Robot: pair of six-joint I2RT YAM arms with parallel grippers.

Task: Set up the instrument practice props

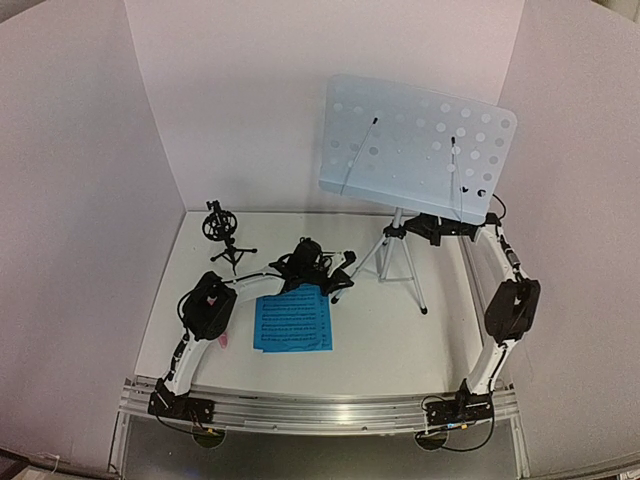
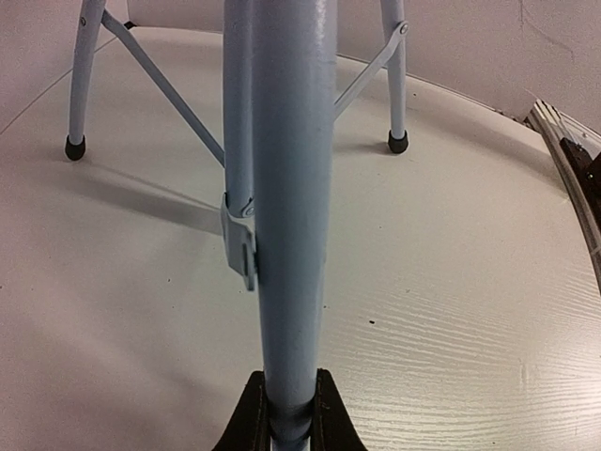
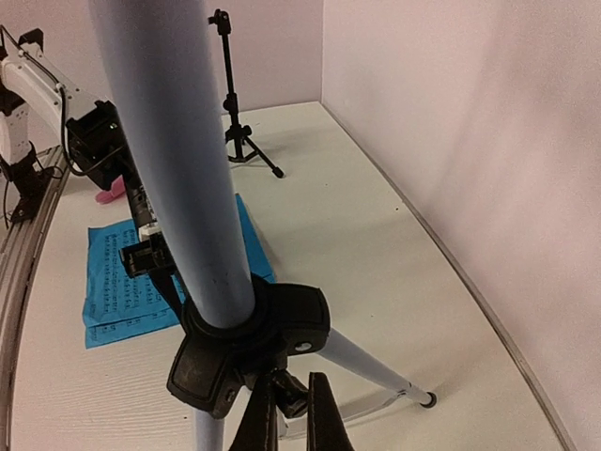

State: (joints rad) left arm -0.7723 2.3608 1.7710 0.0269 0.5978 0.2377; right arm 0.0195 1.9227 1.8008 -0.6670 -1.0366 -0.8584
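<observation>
My left gripper [image 2: 289, 418] is clamped on 1 pale blue tripod leg [image 2: 291, 235], both pads pressed against the tube at the bottom of the wrist view, probably to pin the base while the top is handled. My right gripper [image 3: 289, 418] sits under the black hub [image 3: 249, 348] with its fingers drawn narrow around a small knob. Whether they truly pinch it I cannot tell, since the hub hides the contact. The music stand [image 1: 415, 150] is upright in the upper right of the overhead frame, its perforated desk bare. The 2 blue sheet-music pages [image 1: 292, 320] lie flat on the table [image 1: 380, 350] at lower centre, waiting to go up. The mic holder [image 1: 225, 235] stands upright at left, and the pink microphone [image 3: 111, 191] lies beside my left arm, not yet mounted.
</observation>
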